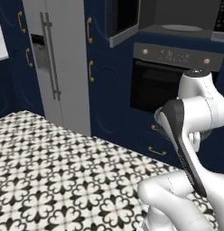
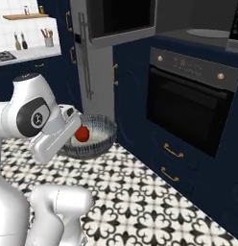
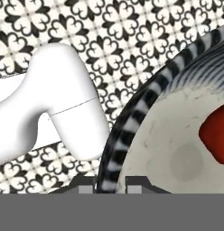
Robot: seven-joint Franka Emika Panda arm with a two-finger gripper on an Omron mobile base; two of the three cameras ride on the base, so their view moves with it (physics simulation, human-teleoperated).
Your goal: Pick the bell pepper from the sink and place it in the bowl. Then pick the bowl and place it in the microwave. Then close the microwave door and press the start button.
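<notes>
- Left base view: the microwave (image 1: 177,20) sits at one o'clock with its cavity open and the grey turntable (image 1: 181,28) bare; the microwave door (image 1: 123,20) swings out at twelve o'clock. The black oven (image 1: 170,76) lies directly below, and the arm's white links rise at four o'clock
- Right base view: the bowl (image 2: 92,136) hangs above the patterned floor (image 2: 154,197) at nine o'clock, carried at the wrist's end, with the bell pepper (image 2: 82,134) resting inside it. The pepper step looks done; the bowl's trip to the microwave, door closing and start button remain
- Open room: the cavity is up at one o'clock, well apart from the bowl. The door's lower edge and the oven's front look like the edges to clear on the way up
- Hand view: the gripper (image 3: 110,184) is clenched on the bowl's striped rim at six o'clock, one fingertip (image 3: 86,185) outside, the other inside. The pepper shows red at three o'clock
</notes>
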